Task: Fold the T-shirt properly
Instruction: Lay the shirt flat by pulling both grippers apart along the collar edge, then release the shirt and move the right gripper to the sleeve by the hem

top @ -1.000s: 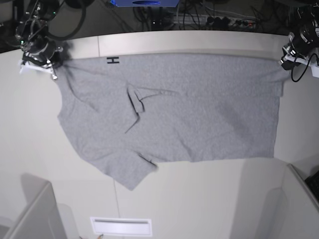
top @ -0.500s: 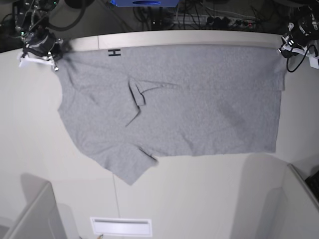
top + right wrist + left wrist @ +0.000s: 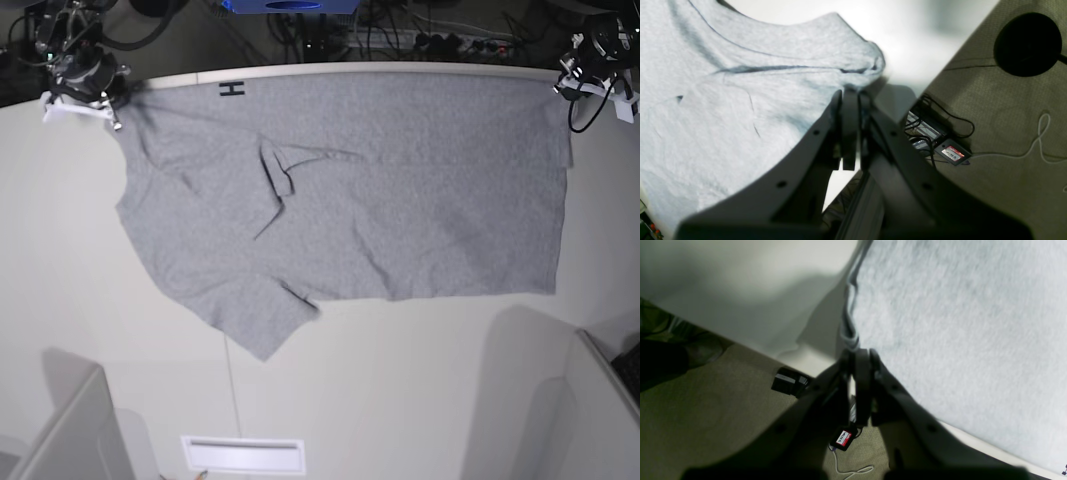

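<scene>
Two grippers are pinching the T-shirt (image 3: pixel 350 190) at the worktop's (image 3: pixel 400 400) far corners: right gripper (image 3: pixel 85 85) with jaws closed on one corner, left gripper (image 3: pixel 588 75) likewise. Judging by the slack, both should be pulling evenly, keeping the far hem taut along the far edge.

Left claw (image 3: pixel 857 355) clamped tight, right claw (image 3: pixel 850 95) likewise (both raised)

Pale table (image 3: pixel 400 400), tangled cables (image 3: pixel 440 40) behind.
</scene>
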`<action>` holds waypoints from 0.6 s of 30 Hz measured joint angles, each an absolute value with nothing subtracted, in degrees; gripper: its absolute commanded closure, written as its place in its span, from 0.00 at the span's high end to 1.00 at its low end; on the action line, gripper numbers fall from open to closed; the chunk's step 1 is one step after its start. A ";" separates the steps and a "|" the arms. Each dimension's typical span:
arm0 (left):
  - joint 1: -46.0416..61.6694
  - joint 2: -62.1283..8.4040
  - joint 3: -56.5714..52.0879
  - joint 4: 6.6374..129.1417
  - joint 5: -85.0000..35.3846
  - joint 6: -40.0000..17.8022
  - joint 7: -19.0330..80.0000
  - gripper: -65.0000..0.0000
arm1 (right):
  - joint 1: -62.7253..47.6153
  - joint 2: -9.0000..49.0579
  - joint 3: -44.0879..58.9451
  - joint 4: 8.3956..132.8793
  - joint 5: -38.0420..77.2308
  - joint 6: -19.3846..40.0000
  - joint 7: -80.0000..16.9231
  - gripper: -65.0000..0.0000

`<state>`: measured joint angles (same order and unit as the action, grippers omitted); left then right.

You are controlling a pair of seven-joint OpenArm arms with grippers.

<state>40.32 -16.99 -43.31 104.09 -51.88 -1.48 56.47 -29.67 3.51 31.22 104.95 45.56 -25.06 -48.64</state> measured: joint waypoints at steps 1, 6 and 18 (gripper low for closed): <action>40.32 -17.02 -43.29 104.09 -51.92 -1.48 56.64 0.00 | -29.85 3.51 31.24 104.97 45.56 -25.06 -48.64 0.00; 40.25 -17.08 -43.31 104.09 -51.90 -1.48 56.64 0.00 | -30.55 3.44 31.22 105.01 45.58 -25.06 -48.66 0.00; 40.14 -16.97 -43.53 104.09 -51.88 -1.48 56.84 0.00 | -31.03 3.42 31.29 105.03 45.60 -25.06 -48.66 0.00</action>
